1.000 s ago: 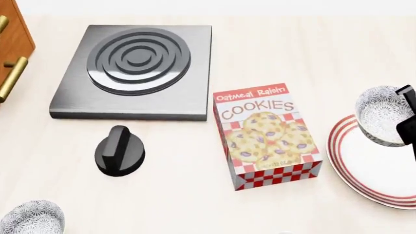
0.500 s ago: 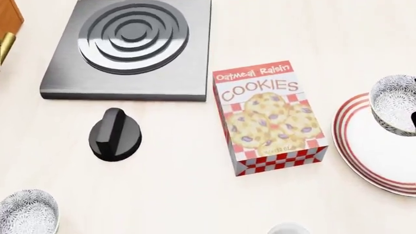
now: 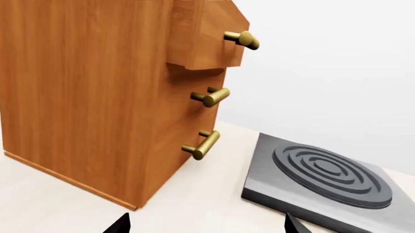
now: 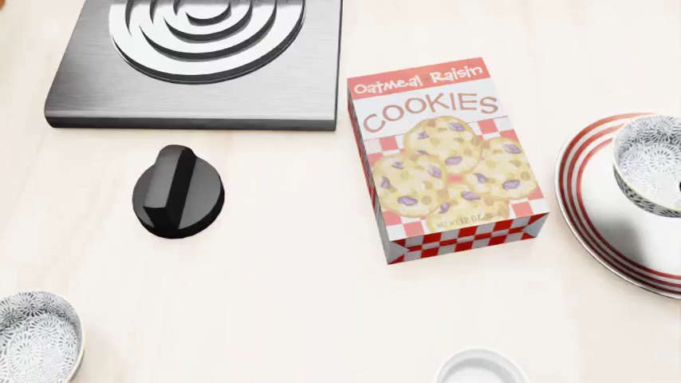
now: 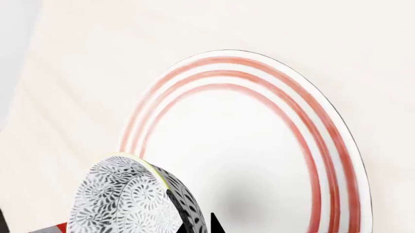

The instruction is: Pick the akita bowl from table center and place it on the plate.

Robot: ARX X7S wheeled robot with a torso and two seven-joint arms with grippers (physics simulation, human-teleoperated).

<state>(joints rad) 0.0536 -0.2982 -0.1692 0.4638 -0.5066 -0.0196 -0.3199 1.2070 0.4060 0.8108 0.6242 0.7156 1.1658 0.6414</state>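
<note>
Showing grey-black speckles, akita bowl over red-ringed plate.

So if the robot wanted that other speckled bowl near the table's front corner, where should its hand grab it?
Probably the rim, from straight above. The spare bowl sits upright with its mouth open, so one finger could go inside and one outside its thin wall. It is round, so any bit of rim works, and nothing crowds it.

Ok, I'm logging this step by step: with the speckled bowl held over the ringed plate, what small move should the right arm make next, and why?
Probably lower it straight down. The right wrist view shows the akita bowl held above the plate, casting a soft shadow on the plate's white centre, so it looks not yet seated. The head view also puts the bowl over the plate.
</note>
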